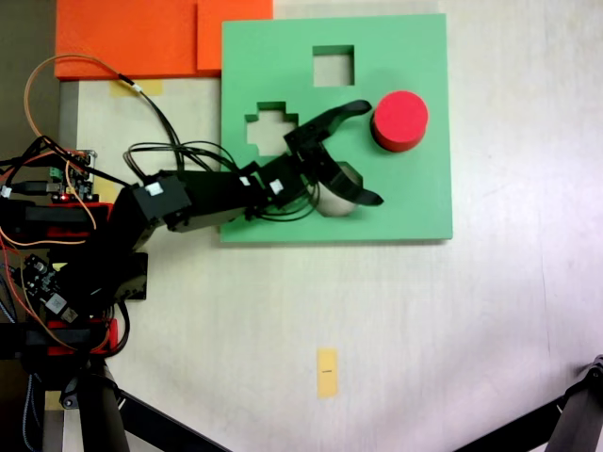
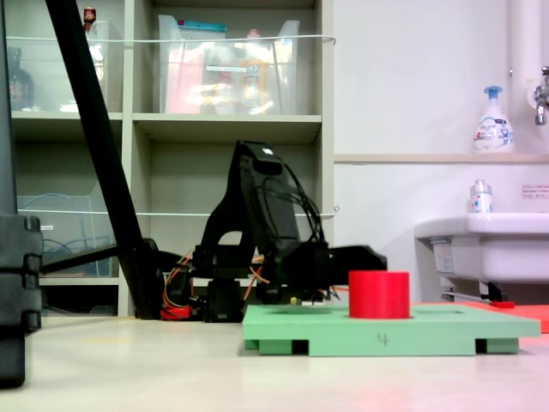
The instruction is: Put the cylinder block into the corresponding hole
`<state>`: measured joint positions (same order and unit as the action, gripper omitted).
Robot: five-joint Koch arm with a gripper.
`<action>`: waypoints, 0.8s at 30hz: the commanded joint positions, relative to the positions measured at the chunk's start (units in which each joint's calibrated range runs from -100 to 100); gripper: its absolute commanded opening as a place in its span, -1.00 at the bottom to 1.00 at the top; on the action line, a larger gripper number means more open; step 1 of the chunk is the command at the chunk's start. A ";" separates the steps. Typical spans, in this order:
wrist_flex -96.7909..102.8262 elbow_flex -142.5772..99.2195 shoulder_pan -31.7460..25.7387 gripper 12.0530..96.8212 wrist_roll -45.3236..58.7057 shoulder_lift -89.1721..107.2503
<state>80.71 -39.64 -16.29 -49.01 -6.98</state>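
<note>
The red cylinder block (image 1: 400,120) stands upright on the right part of the green foam board (image 1: 415,202); in a fixed view it is the cylinder block (image 2: 378,294) rising well above the board (image 2: 386,330). Whether it sits in a cutout I cannot tell. My gripper (image 1: 372,153) is open just left of the block, the upper fingertip (image 1: 363,106) close to its edge, nothing between the jaws. A rounded cutout (image 1: 332,209) lies partly under the lower finger (image 1: 363,195); whether it is the corresponding hole I cannot tell. From the side, the gripper (image 2: 371,257) hovers behind the block.
The board also has a square cutout (image 1: 333,66) and a cross cutout (image 1: 271,130). Orange foam sheets (image 1: 132,38) lie at the top left. The arm's base and cables (image 1: 66,235) occupy the left edge. A yellow tape mark (image 1: 326,372) and tripod legs (image 1: 579,414) sit lower down.
</note>
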 commanded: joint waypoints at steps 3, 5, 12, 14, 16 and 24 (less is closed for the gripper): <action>6.96 -9.42 -0.88 0.73 1.37 18.71; 7.35 -18.29 -0.93 0.47 2.88 28.07; 7.25 -45.01 0.05 -0.07 10.11 56.70; 7.06 -52.19 1.86 -0.07 11.87 63.26; 6.86 -56.08 4.15 -0.04 12.80 65.36; 5.52 -60.36 12.80 -0.10 29.89 76.25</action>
<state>82.48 -98.92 -4.52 -26.01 67.31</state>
